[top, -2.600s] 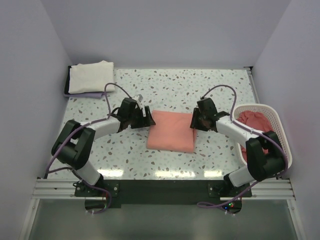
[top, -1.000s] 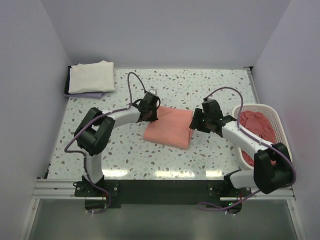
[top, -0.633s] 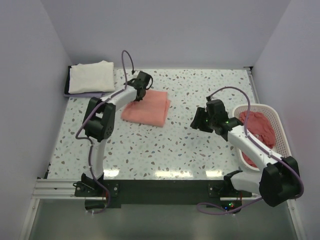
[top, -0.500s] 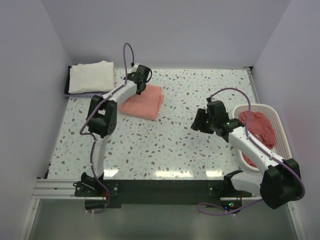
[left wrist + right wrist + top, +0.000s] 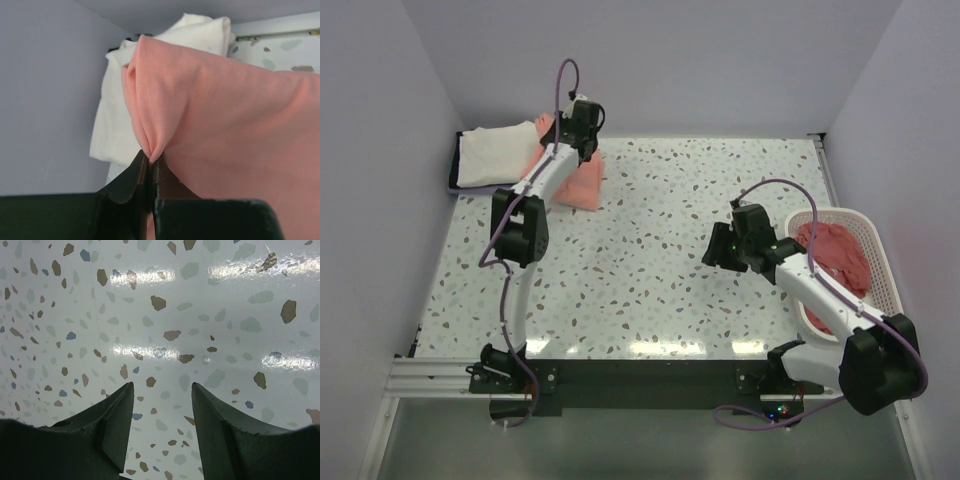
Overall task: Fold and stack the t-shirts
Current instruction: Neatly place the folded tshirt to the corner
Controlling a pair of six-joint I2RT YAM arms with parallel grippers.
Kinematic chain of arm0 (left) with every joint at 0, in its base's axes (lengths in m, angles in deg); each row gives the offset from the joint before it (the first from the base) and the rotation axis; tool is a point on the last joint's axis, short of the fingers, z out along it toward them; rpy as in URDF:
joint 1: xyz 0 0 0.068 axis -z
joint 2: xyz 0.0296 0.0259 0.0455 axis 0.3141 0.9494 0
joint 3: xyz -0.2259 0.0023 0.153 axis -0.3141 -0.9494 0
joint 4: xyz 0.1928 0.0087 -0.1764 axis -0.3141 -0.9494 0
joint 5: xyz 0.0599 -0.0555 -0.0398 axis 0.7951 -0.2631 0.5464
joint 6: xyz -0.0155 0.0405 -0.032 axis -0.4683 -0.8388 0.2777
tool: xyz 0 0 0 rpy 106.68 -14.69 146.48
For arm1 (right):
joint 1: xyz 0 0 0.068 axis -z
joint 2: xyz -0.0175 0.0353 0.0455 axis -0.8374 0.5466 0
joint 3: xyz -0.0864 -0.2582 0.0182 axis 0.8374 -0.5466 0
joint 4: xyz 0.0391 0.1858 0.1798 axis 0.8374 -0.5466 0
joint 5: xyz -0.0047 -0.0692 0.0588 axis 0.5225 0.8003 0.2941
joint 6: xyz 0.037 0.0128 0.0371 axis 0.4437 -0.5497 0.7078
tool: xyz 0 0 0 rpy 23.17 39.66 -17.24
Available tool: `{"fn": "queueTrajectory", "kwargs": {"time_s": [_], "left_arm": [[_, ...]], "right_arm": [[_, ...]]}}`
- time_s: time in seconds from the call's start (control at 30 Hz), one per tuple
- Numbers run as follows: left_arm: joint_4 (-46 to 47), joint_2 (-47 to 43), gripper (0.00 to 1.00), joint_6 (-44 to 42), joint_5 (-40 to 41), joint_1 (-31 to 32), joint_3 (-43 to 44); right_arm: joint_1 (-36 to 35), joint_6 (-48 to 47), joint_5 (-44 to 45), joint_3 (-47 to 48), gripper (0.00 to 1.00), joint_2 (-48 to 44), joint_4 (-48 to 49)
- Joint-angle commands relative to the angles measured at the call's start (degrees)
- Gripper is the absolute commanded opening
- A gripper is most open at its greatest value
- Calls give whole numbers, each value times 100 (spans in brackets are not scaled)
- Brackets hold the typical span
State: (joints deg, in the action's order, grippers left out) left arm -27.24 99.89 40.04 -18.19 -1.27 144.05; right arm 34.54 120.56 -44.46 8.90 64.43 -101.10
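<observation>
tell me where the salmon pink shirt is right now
In the top view the salmon-pink shirt is at the far left of the table, pinched in the left fingers and right beside the folded cream shirt.

Top view: left arm (image 5: 548,175) covers the middle of salmon-pink t-shirt (image 5: 585,185), so grip point is hidden. Its far edge overlaps cream-white t-shirt (image 5: 498,155); contact or gap not determinable. Dark item (image 5: 454,172) beneath cream-white t-shirt mostly hidden, unidentifiable. Darker t-shirts (image 5: 835,250) in basket (image 5: 873,235): count unclear, partly behind right arm (image 5: 810,285).
Left wrist view: salmon-pink t-shirt cut by right and bottom edges; left fingers (image 5: 125,182) cropped at base.
Right wrist view: right fingers (image 5: 220,435) cropped at bottom.
</observation>
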Motion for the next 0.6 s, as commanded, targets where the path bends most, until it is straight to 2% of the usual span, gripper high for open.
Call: {"fn": "queueTrajectory", "kwargs": {"time_s": [0.0, 0.23, 0.57], "left_arm": [[936, 48, 0, -1114, 582, -148, 603], [1780, 172, 0, -2397, 609, -350, 1052], [2149, 22, 0, -2759, 337, -508, 1228]], "right_arm": [[18, -94, -22, -6, 53, 140, 99], [18, -77, 57, 46, 53, 325, 109], [0, -85, 154, 73, 52, 378, 29]]}}
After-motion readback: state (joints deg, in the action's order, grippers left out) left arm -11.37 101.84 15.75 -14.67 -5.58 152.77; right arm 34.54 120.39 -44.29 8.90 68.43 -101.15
